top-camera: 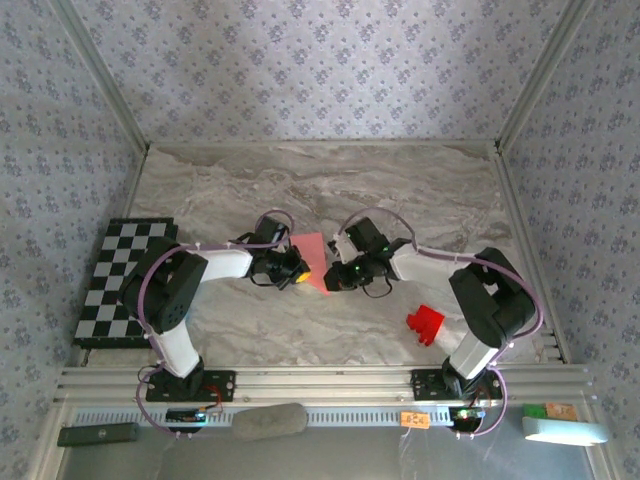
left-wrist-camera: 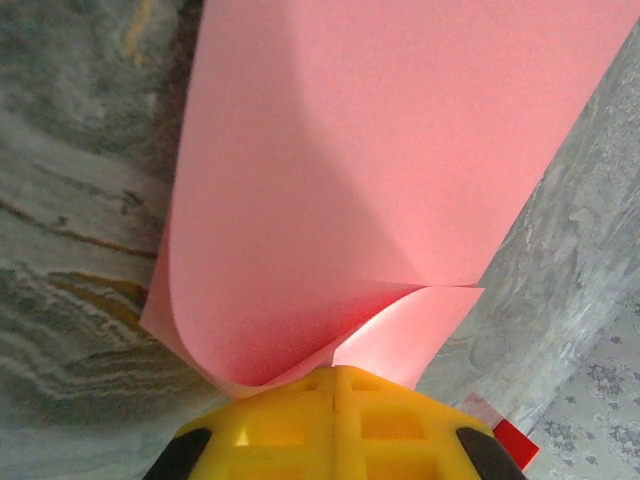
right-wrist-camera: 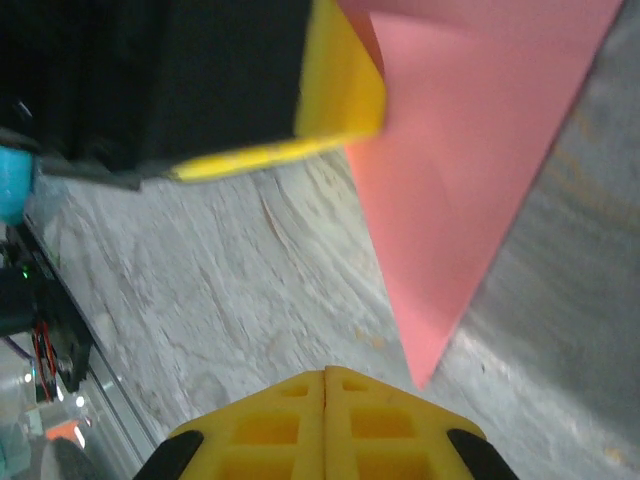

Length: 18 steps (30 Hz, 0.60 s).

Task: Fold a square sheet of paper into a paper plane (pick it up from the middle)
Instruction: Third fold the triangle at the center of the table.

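**A:** From above, where is the sheet?
**B:** Over the middle of the surface, between the left claw and the right claw.
**A:** And the left wrist?
**B:** The left claw is pressed together, pinching the sheet's curled edge.
**A:** The right wrist?
**B:** The right claw is pressed together, holding nothing. A corner of the sheet points just beside it, to its right.

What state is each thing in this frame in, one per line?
Salmon-pink square sheet of paper: curled over on itself, not creased flat.
Left gripper: shut on the sheet.
Right gripper: shut, empty, near the sheet's corner.
Small chunky red block: lying untouched.
Black-and-white chequered board: lying flat, untouched.
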Motion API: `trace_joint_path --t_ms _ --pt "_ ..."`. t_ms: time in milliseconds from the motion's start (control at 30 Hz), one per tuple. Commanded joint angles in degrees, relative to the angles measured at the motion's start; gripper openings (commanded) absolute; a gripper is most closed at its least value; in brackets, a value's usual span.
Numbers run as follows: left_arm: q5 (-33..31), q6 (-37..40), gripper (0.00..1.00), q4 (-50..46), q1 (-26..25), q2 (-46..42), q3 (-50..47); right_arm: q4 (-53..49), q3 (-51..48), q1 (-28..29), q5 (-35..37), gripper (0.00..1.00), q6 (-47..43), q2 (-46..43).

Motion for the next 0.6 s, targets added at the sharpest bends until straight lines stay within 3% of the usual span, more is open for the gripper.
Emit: trace_joint_path --t_ms 0,367,567 --pt "-3.6 1.5 0.00 -4.1 0.2 2.0 -0.7 0.9 2.5 0.0 2.7 0.06 1.5 3.8" --pt "-1.3 2.8 0.01 -1.9 0.1 1.1 0.7 -0.9 6.8 1.2 3.7 0.05 0.8 11.8" --pt "-2.1 8.4 0.06 -3.1 0.4 -1.5 2.4 -7.4 7.1 1.9 8.9 0.05 -2.3 13.4"
